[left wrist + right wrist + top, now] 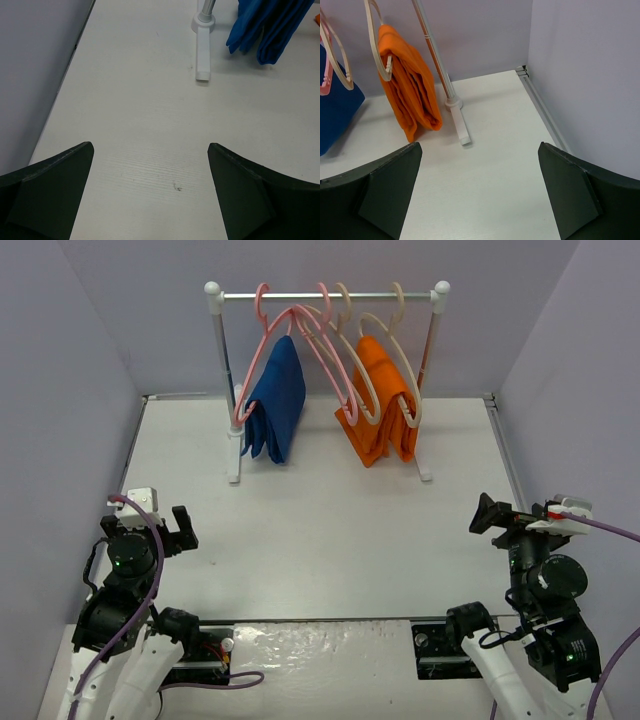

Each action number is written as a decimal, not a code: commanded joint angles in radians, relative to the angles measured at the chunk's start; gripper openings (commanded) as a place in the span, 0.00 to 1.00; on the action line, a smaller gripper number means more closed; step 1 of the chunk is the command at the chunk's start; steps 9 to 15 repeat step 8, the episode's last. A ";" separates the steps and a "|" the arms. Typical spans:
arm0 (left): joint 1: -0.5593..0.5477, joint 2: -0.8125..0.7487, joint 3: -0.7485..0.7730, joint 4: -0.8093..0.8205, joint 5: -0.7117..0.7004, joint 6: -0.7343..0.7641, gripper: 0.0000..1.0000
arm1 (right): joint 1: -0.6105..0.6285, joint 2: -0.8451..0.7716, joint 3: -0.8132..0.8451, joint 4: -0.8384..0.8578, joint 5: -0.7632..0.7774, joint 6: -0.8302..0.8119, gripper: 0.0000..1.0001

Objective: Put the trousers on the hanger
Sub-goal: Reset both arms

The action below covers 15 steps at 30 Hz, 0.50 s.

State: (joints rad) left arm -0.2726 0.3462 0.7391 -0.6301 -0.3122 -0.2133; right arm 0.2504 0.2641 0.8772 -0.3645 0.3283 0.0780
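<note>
The orange trousers [378, 410] hang folded over the bar of a cream-beige hanger [404, 368] on the white rack's rail [330, 296], at the right side. They also show in the right wrist view [407, 85] with the hanger [374, 45] at top left. My left gripper [170, 528] is open and empty at the near left of the table; its jaws stand wide apart in the left wrist view [150, 165]. My right gripper [490, 514] is open and empty at the near right [480, 170].
A dark blue garment [278, 400] hangs on a pink hanger [262, 350] at the rack's left; it also shows in the left wrist view [265, 30]. More pink and cream hangers [335, 340] hang between. The rack's feet [202, 55] [459, 122] rest on the white table. Grey walls enclose the sides.
</note>
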 commanded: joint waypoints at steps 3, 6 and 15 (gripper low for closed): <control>0.009 0.006 0.008 0.067 -0.015 -0.008 0.97 | 0.010 0.026 0.007 0.072 0.012 0.004 1.00; 0.009 0.004 0.006 0.067 -0.016 -0.008 0.97 | 0.010 0.029 0.009 0.071 0.011 0.002 1.00; 0.009 0.005 0.005 0.070 -0.013 -0.008 0.97 | 0.009 0.029 0.011 0.072 0.011 0.002 1.00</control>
